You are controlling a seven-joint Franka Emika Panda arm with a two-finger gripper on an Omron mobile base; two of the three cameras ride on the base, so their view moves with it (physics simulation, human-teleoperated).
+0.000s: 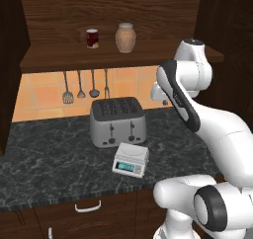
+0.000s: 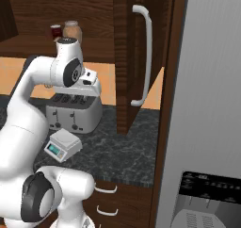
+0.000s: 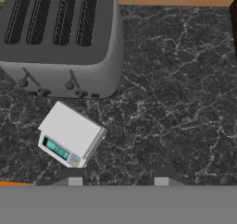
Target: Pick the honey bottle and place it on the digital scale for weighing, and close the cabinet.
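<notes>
The rounded tan-brown honey bottle (image 1: 125,37) with its pale lid sits on the dark wooden cabinet (image 1: 123,59) shelf, well above the gripper (image 3: 115,176), whose fingers are spread and empty. The flat white digital scale (image 3: 70,134) below-left is bare; cabinet doors stand open. Nothing is done yet.

The counter (image 1: 49,154) is seen from behind-left and behind-right by the base views, both facing forward and down. It is viewed from above, seemingly close, by the hand view. The toaster (image 1: 117,121) and scale (image 3: 70,134) are shared.
</notes>
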